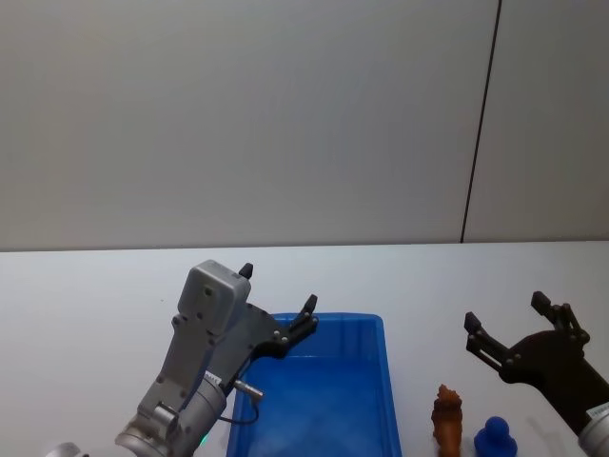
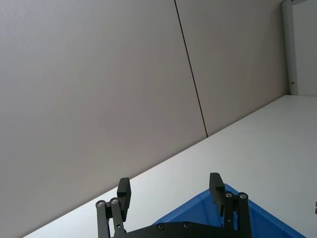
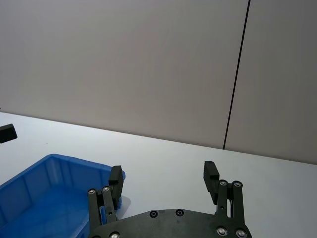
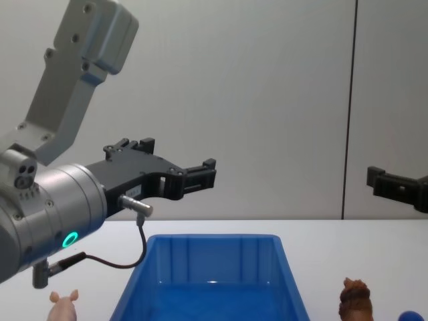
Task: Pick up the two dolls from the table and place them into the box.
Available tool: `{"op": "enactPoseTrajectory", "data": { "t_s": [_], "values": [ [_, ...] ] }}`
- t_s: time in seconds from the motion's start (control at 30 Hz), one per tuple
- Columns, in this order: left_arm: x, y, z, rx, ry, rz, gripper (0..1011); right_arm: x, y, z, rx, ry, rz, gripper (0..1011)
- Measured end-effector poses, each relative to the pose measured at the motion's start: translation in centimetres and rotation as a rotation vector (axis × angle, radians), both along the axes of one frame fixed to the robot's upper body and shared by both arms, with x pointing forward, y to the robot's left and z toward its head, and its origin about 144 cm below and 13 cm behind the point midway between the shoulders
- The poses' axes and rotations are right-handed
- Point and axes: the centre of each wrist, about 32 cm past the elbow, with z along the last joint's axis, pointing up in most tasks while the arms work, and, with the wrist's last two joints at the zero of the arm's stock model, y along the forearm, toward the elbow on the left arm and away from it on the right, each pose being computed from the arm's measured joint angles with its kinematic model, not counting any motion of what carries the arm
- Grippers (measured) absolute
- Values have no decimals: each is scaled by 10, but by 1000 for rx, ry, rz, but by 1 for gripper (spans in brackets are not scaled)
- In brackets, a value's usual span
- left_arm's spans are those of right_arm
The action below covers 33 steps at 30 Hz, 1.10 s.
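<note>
The head camera looked forward and down from above the box, taking in its far rim, the table beyond it and the wall behind. The chest camera sat lower, close to the box, and faced level across its far rim toward that wall. Both shared the box's far half. The left wrist camera, above the box, peered tilted past the left gripper over the box's far corner. The right wrist camera, to the right of the box, looked past the right gripper across the box's far end to the wall.

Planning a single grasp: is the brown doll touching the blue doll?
Apart. The chest view shows bare table between the brown doll and the blue doll.
</note>
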Motion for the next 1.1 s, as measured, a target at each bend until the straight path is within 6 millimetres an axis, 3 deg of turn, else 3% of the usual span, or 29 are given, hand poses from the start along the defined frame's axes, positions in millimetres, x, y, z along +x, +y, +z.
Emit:
{"op": "enactPoseTrajectory", "data": {
  "t_s": [1.1],
  "values": [
    [0, 0, 0, 0, 0, 0, 1001, -12, -1, -10, -4, 121, -59, 1001]
  ]
}}
